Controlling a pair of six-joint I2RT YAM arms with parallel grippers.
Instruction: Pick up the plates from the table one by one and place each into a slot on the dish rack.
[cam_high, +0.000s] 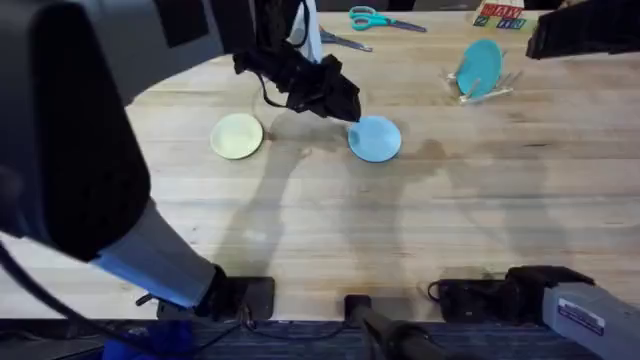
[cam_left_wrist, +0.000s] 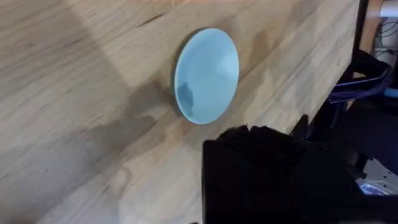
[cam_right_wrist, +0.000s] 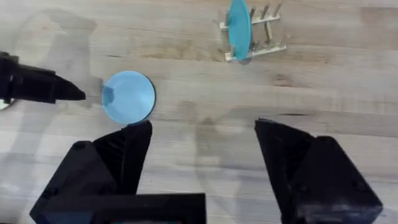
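The left gripper (cam_high: 345, 108), fingers shut, sits just at 10 o'clock of the light blue plate (cam_high: 375, 138) flat mid-table, nearer than the wide-open right gripper (cam_right_wrist: 202, 146).

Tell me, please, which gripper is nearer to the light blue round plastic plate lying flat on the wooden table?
Left. The left gripper is right at the light blue plate's edge. The right gripper, open, hangs farther back above the table.
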